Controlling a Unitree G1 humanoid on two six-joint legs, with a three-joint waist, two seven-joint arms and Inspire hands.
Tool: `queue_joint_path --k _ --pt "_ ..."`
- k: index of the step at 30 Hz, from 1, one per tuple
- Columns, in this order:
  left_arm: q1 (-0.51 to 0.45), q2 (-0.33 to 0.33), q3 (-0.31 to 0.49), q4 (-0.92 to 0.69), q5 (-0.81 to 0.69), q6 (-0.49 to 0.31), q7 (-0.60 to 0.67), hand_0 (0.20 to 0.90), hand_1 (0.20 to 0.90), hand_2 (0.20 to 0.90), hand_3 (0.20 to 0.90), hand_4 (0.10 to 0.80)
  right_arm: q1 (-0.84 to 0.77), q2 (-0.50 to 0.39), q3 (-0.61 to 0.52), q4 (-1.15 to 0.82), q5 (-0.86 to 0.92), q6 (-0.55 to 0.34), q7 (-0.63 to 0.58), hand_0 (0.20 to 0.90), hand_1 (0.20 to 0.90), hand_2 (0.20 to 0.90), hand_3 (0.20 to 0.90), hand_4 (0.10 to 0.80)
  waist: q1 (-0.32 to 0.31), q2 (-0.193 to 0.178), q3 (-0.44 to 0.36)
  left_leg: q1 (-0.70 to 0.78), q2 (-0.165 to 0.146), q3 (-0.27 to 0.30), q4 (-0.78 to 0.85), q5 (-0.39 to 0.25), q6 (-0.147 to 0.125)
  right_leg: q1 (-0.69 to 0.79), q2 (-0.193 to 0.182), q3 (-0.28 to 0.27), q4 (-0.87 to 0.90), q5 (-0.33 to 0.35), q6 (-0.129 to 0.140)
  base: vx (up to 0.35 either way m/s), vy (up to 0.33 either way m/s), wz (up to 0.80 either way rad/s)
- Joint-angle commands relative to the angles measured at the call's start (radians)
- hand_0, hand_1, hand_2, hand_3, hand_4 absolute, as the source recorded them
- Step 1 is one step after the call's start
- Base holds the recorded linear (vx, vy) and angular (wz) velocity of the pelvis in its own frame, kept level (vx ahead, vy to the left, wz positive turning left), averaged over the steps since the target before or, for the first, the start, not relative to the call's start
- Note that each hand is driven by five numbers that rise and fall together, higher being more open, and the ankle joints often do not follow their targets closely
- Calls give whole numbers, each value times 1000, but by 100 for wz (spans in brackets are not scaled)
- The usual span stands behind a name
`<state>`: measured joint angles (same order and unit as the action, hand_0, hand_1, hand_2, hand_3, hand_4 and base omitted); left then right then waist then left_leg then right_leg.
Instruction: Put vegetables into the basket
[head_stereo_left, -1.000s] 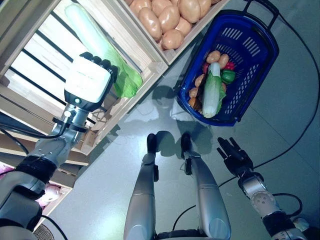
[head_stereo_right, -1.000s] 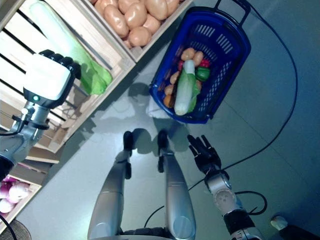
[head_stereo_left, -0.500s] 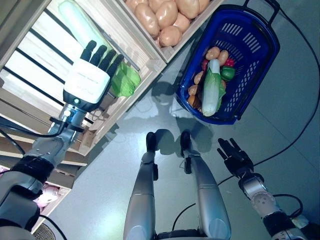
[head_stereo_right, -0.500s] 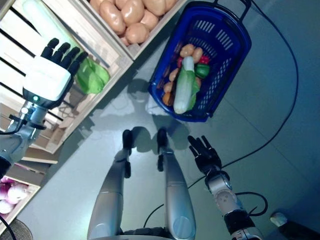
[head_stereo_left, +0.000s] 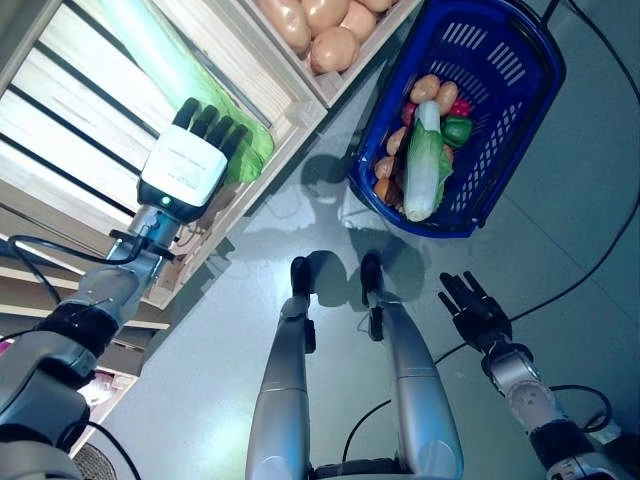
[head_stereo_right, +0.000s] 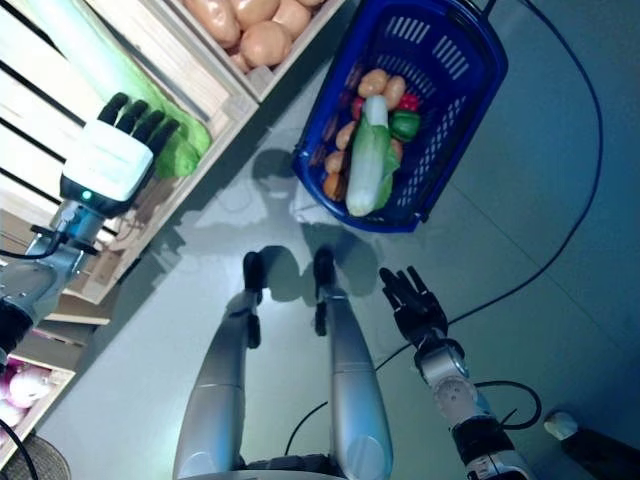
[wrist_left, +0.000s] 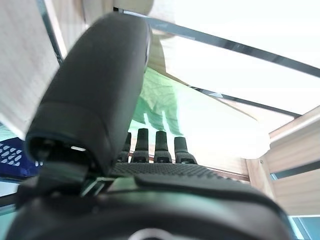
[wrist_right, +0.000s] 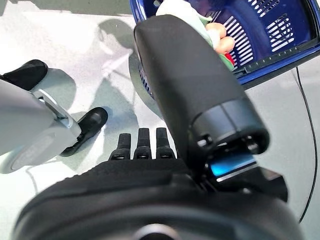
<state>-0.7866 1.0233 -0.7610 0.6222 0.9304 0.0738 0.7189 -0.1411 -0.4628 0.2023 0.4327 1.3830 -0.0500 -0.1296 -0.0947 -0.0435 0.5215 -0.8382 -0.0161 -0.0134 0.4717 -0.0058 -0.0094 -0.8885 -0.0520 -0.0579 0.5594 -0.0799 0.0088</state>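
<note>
A long pale-green cabbage (head_stereo_left: 150, 50) lies in a slatted wooden crate (head_stereo_left: 60, 120) on my left. My left hand (head_stereo_left: 182, 170) is over its dark green leafy end (wrist_left: 165, 100) with the fingers (wrist_left: 144, 145) straight and open; I cannot tell whether they touch it. The blue plastic basket (head_stereo_left: 520, 120) stands on the floor ahead to the right. It holds another cabbage (head_stereo_left: 425, 165), potatoes, a green pepper (head_stereo_left: 456, 130) and something red. My right hand (head_stereo_left: 470, 310) hangs open low on the right, near the floor and short of the basket, holding nothing (wrist_right: 142, 145).
A second wooden crate full of potatoes (head_stereo_left: 320, 20) sits between the cabbage crate and the basket. Pink-white round vegetables (head_stereo_right: 20, 385) show in a lower crate at the far left. Grey floor lies between the crates and the basket.
My left hand's fingers have straightened out from a curled pose and now reach over the cabbage's leafy end. The view has shifted a little. The right hand has not moved.
</note>
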Motion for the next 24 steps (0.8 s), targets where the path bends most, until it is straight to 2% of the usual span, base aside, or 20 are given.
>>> queue_joint_path --k 1,5,10,15,24 --pt "-70 15 67 36 19 59 65 900 900 900 900 800 47 -68 -34 -34 48 -48 34 900 900 900 900 800 -13 8 -1 -67 9 64 57 -22 45 17 -4 -5 -76 77 12 0 0 0" --pt "-132 5 39 72 26 51 119 900 900 900 900 800 36 -62 -29 -18 57 -58 44 900 900 900 900 800 -20 2 -1 -95 9 67 78 -36 53 -18 -1 1 -57 82 14 0 0 0" --pt "-201 -18 -2 136 7 71 82 900 900 900 900 800 11 -59 -19 6 48 -59 51 900 900 900 900 800 -32 3 -1 -129 6 71 109 -52 52 -60 2 13 -29 85 19 18 27 -8" --pt "-235 -31 -26 168 -22 80 95 900 900 900 900 800 -10 -68 -18 27 40 -60 60 900 900 900 900 800 -40 14 -1 -158 5 73 127 -60 52 -92 2 23 -14 84 18 2 42 -15" --pt "-305 -55 -79 209 -25 89 46 900 900 900 900 800 -35 -63 -13 50 33 -62 76 900 900 900 900 800 -53 25 -1 -190 0 75 130 -58 54 -134 10 41 2 93 21 -5 13 -3"
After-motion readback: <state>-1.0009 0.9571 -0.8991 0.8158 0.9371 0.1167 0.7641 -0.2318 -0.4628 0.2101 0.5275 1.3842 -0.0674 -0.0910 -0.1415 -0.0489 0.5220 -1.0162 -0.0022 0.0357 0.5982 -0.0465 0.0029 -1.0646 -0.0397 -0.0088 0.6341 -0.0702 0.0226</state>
